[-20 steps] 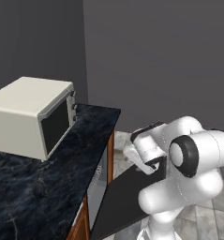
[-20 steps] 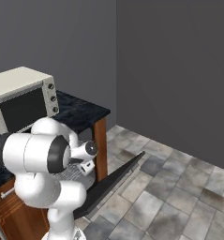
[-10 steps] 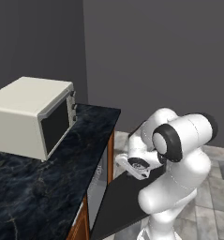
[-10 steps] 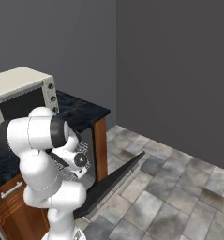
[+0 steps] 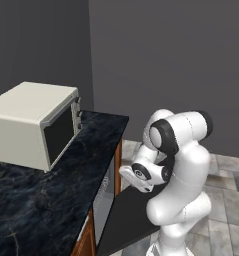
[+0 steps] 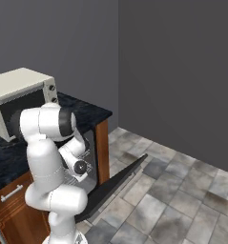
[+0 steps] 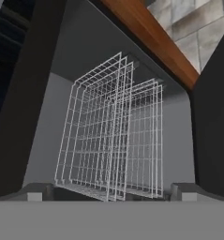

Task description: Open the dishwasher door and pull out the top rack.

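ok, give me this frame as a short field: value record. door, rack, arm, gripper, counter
door: dishwasher door dropped open, black panel sloping out over the tiled floor
rack: top rack inside the tub, not pulled out
arm: folded low in front of the open dishwasher, hand facing the cavity
gripper: fingertips at the bottom edge of the hand view, short of the rack; open or shut unclear
counter: dark marble counter with a beige microwave, its door closed
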Motion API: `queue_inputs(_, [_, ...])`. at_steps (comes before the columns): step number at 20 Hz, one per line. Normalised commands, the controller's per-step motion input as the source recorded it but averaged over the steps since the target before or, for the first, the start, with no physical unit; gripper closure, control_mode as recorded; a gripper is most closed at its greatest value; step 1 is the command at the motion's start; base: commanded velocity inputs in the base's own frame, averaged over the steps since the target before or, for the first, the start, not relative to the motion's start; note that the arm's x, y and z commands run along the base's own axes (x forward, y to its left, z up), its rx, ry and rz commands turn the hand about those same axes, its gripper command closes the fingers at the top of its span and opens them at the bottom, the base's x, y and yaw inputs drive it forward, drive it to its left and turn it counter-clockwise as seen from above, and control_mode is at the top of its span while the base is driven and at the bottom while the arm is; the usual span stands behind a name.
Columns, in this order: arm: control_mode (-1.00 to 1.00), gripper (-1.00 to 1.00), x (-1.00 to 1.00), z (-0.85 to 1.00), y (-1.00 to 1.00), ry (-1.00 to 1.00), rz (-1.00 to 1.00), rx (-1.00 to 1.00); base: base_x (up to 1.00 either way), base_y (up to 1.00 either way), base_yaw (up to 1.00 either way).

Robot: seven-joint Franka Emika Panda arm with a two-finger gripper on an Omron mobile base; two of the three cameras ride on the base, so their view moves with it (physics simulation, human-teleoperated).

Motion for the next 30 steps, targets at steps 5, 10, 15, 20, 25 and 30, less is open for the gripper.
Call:
queue_inputs(5, [-1.00, -1.00, 0.55, -0.12, 0.00, 0.00, 0.00, 0.07, 0.00, 0.00, 0.00])
queue_inputs(10, [-1.00, -1.00, 0.44, -0.19, 0.03, 0.00, 0.01, 0.05, 0.00, 0.00, 0.00])
queue_inputs(15, [-1.00, -1.00, 0.24, -0.30, 0.09, 0.00, 0.04, 0.01, 0.00, 0.00, 0.00])
queue_inputs(20, [-1.00, -1.00, 0.18, -0.22, 0.13, 0.00, 0.05, 0.00, 0.00, 0.00, 0.00])
queue_inputs(25, [-1.00, -1.00, 0.09, -0.04, 0.13, 0.00, 0.05, 0.02, 0.00, 0.00, 0.00])
queue_inputs(30, [-1.00, -1.00, 0.12, -0.05, 0.10, 0.00, 0.04, 0.02, 0.00, 0.00, 0.00])
